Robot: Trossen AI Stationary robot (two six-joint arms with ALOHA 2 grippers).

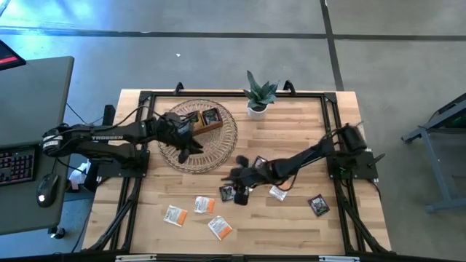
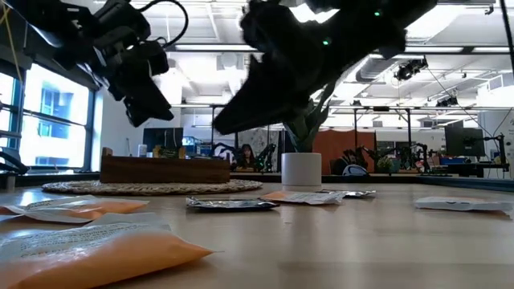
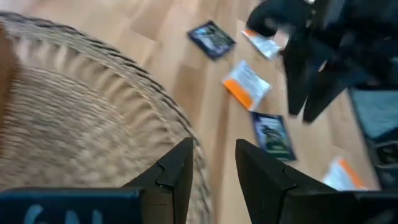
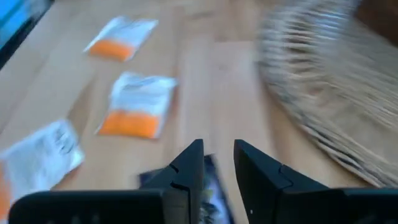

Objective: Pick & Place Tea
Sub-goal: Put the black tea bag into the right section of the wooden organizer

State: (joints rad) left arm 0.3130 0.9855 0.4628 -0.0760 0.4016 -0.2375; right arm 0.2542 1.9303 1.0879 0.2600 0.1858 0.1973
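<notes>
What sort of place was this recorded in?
Probably an open-plan robotics lab or workshop: a concrete floor around the wooden table, exposed ceiling ducts, and benches with equipment behind.

Bright, even overhead lighting; both wrist views smear with motion blur, the low view's near foreground is soft.

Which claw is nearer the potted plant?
Left, narrowly. The left claw hangs over the woven mat's front edge, some way from the potted plant; the right claw is farther forward, above a dark sachet.
</notes>
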